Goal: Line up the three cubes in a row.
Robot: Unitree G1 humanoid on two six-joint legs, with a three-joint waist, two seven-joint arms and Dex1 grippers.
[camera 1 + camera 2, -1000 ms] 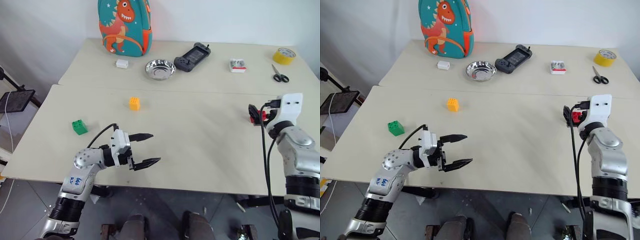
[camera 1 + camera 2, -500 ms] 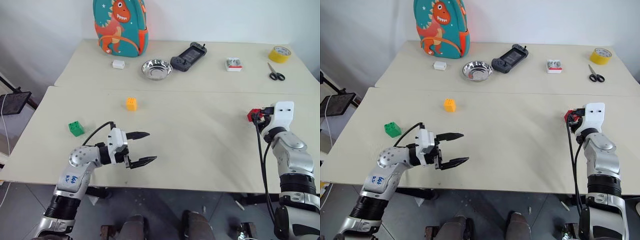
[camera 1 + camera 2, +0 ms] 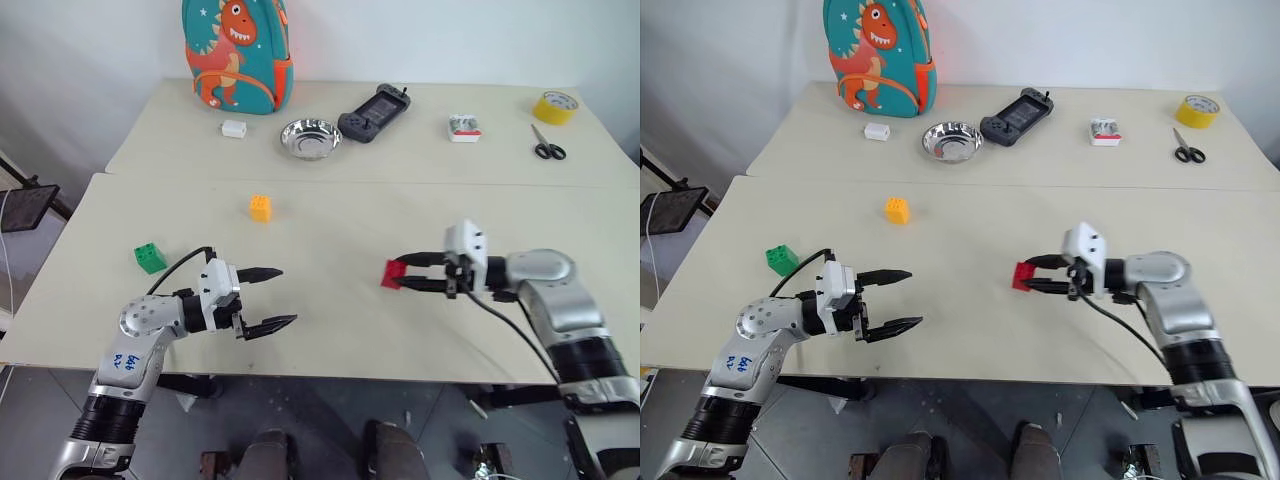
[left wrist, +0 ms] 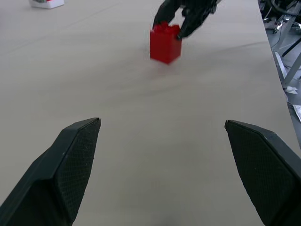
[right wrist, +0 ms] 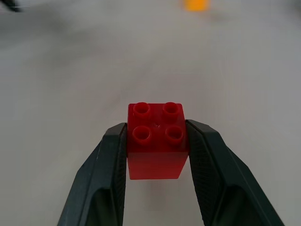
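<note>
Beige tabletop (image 3: pixel 330 330), two joined sections. Near section: green cube (image 3: pixel 150 257), yellow-orange cube (image 3: pixel 260 207). Far section: dinosaur backpack (image 3: pixel 236 55), white block (image 3: pixel 233 128), steel bowl (image 3: pixel 309 137), game controller (image 3: pixel 372 103), tape roll (image 3: pixel 558 105), scissors (image 3: pixel 545 147).

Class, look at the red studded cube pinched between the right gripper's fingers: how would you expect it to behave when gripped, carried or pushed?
The red cube looks like rigid plastic, so it probably won't squash in the right gripper. Its flat sides suit the fingers, though smooth plastic might slip. Boxy and small, it should slide rather than roll on the table.
</note>
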